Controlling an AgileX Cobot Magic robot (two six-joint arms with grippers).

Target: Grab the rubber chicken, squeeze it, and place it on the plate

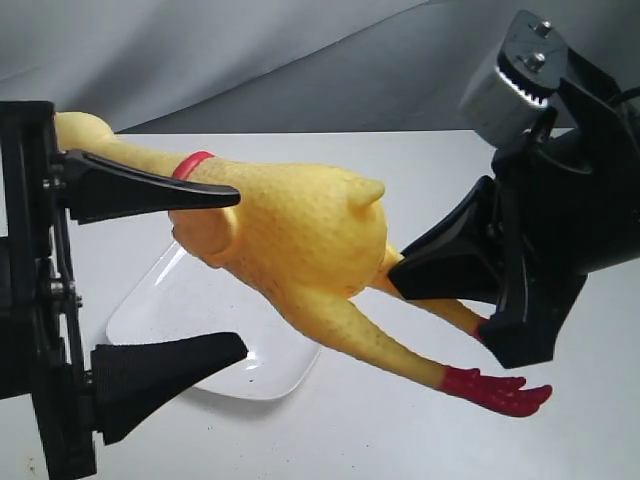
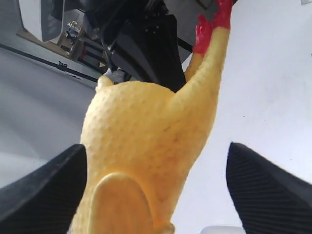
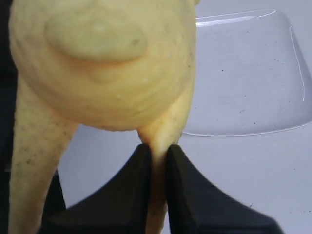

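Note:
The yellow rubber chicken (image 1: pixel 300 240) hangs in the air above the table, its neck toward the left and its red feet (image 1: pixel 495 390) toward the right. My right gripper (image 3: pixel 158 151) is shut on one of its legs, just below the body (image 3: pixel 105 63). The left gripper (image 1: pixel 235 270) stands open around the chicken's chest (image 2: pixel 141 161); one finger (image 1: pixel 150 185) lies against the neck side and the other finger (image 1: pixel 165 375) hangs apart below. The white square plate (image 1: pixel 160 310) lies on the table under the chicken, and shows beyond the body in the right wrist view (image 3: pixel 243 78).
The white table (image 1: pixel 560 440) runs under everything. A grey backdrop (image 1: pixel 250 50) rises behind it. The bulky black right arm (image 1: pixel 560 190) fills the upper right.

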